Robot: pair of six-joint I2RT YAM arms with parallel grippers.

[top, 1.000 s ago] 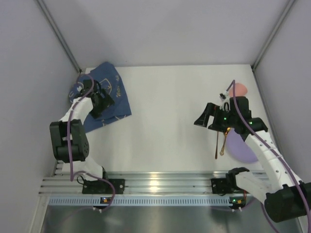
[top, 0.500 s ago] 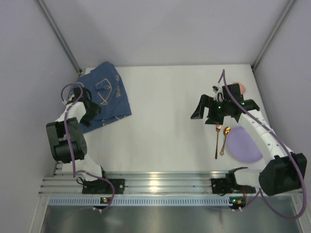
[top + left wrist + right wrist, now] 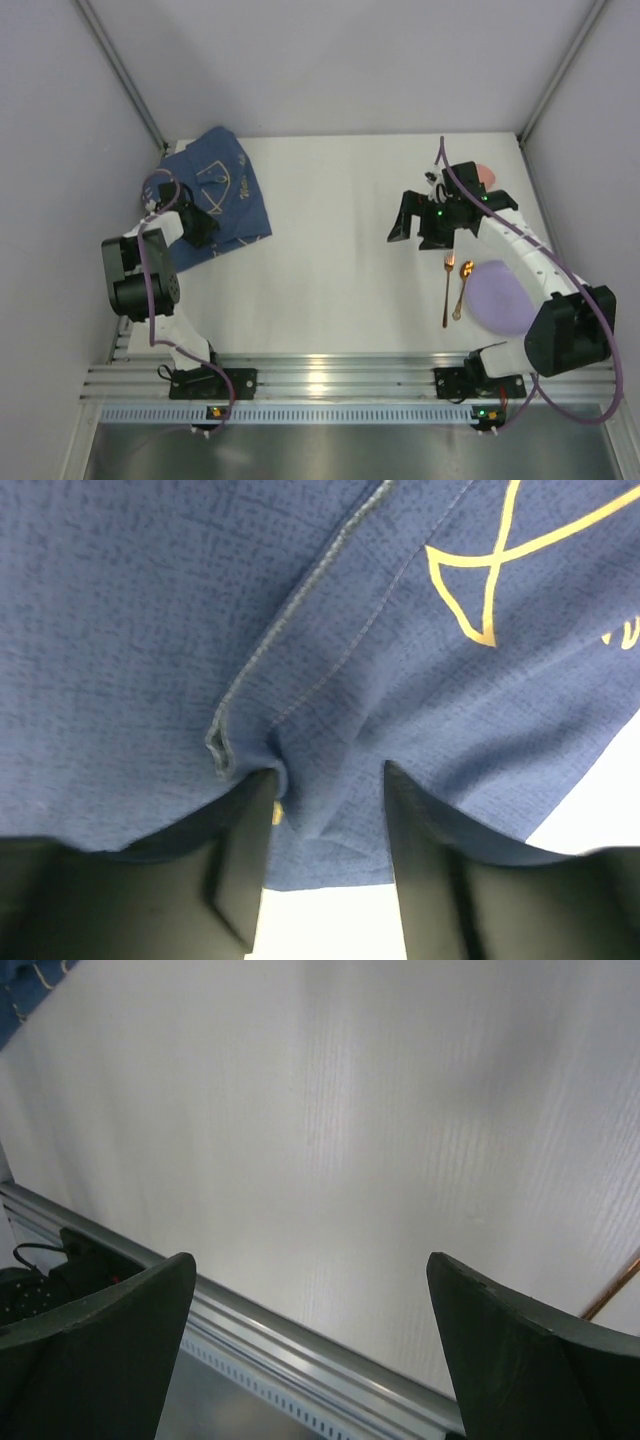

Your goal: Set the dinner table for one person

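The white dinner table [image 3: 340,260] has a ribbed silver rail [image 3: 320,380] along its near edge. A dark blue placemat [image 3: 228,190] lies rumpled at the far left. My left gripper [image 3: 195,226] sits at its lower left edge. In the left wrist view my left gripper [image 3: 328,825] is half closed, and a fold of the placemat [image 3: 330,680] lies between the fingers [image 3: 243,865]. My right gripper [image 3: 408,224] is open and empty above the table, left of the copper fork [image 3: 447,290], copper spoon [image 3: 461,290] and purple plate [image 3: 500,298].
A pink cup [image 3: 490,177] stands at the far right behind the right arm. In the right wrist view, bare table [image 3: 380,1130] and the rail [image 3: 300,1345] show between the spread fingers, and a copper handle tip [image 3: 615,1288] beyond the right finger. Grey walls enclose three sides.
My right gripper has moved farther back and left, away from the fork and spoon. My left gripper has come down to the placemat.
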